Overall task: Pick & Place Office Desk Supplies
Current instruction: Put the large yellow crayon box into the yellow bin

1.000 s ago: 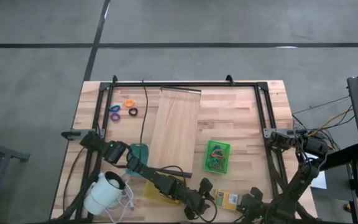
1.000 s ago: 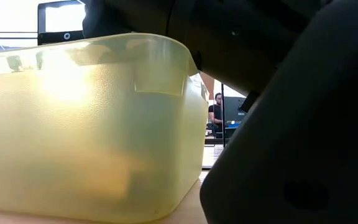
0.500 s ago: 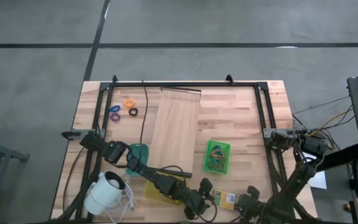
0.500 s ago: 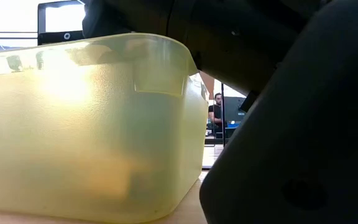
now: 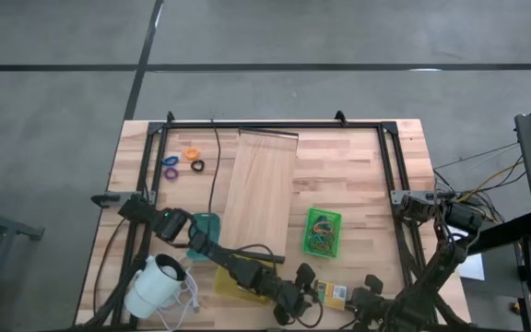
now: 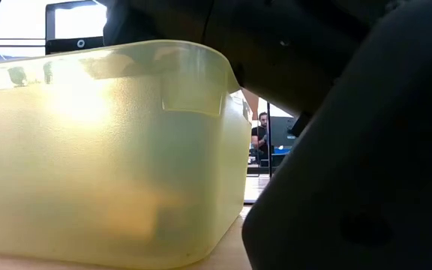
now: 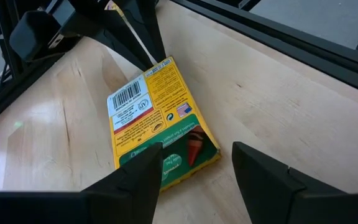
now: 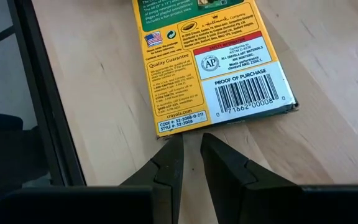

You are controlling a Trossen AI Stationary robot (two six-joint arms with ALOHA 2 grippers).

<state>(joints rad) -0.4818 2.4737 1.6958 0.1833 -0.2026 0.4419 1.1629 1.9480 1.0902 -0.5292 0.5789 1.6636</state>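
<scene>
A flat yellow and green crayon packet [image 5: 334, 295] lies on the table near its near edge, barcode side up. My left gripper [image 7: 197, 149] stands open at the packet's green end [image 7: 188, 152], a finger on either side. My right gripper [image 8: 190, 140] is open by a narrow gap with nothing in it, tips at the packet's barcode end [image 8: 185, 121]. Small purple, orange and black rings [image 5: 182, 162] lie at the far left. A green tray of rubber bands [image 5: 322, 231] sits right of the pale board [image 5: 261, 189]. My left gripper has one finger [image 7: 138, 177] overlapping the packet's green corner [image 7: 166, 163] in its wrist view; I cannot tell whether it touches. My right gripper comes slanting down from the table's right, and its fingertips [image 8: 174, 146] stand at the packet's short barcode edge [image 8: 166, 130]; I cannot tell whether they touch.
A translucent yellow bin [image 6: 103, 150] sits under my left arm near the near edge and fills the low view. A white round corded device [image 5: 155, 281] lies at the near left. Black frame rails [image 5: 399, 175] run along the table's sides. A person [image 6: 261, 135] shows in the room beyond.
My right gripper has edged a little toward the table's left, closer to the packet's barcode end, and rolled slightly. Its finger gap shows no change. My left gripper has kept still.
</scene>
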